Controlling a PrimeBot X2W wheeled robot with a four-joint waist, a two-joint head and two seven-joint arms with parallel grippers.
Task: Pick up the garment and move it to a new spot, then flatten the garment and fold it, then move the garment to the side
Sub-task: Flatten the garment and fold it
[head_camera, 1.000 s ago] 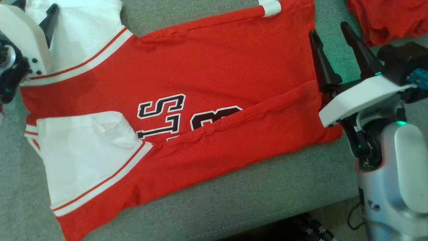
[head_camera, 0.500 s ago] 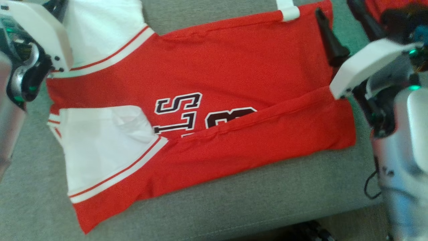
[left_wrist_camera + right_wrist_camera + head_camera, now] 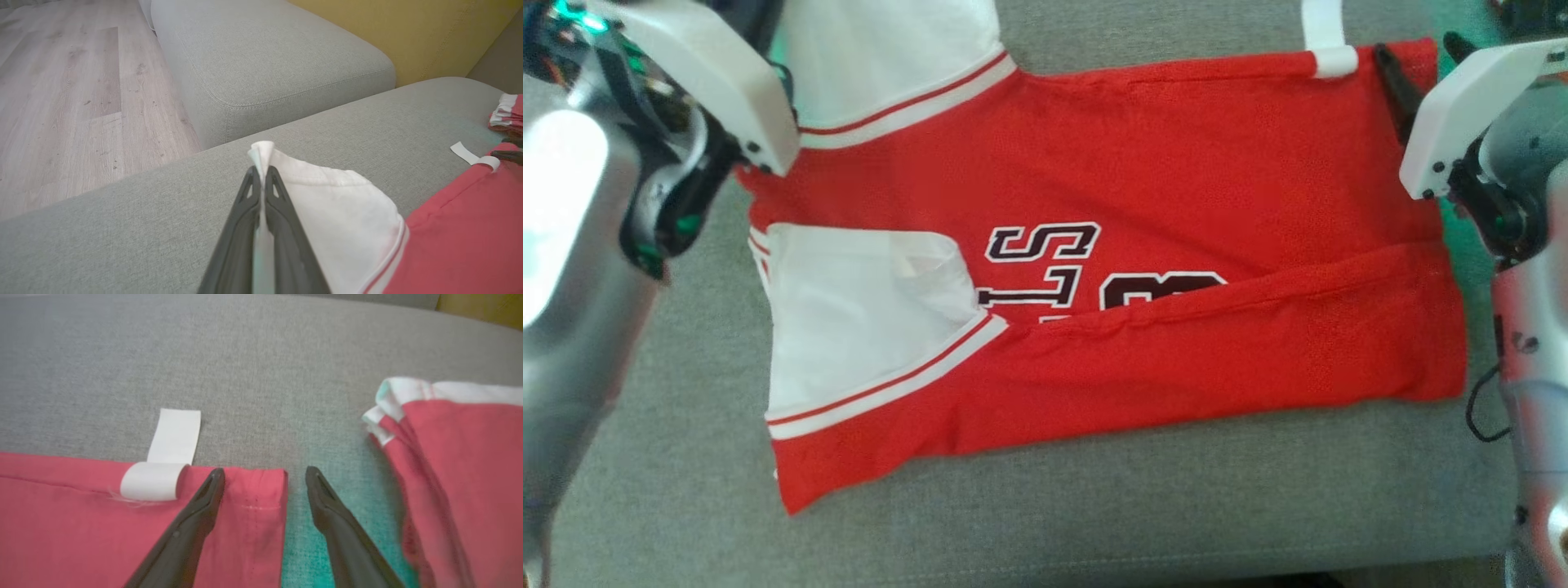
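Left gripper [image 3: 261,175] is clamped on the sleeve [image 3: 339,204], right gripper [image 3: 265,471] is spread apart around the hem corner [image 3: 261,490]. I'd pinch deep before lifting.

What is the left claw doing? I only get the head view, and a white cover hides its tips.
Observer: In the left wrist view the left claw is shut on the folded edge of the white sleeve.
Operator: Has the right one grabbed anything?
Observer: No. The right wrist view shows the right claw open at a corner of the shirt, with one finger over the red cloth and the other over bare couch.
Operator: Is anything else lying nearby?
Observer: Yes. A second red-and-white pile of cloth lies on the couch just beside that claw.
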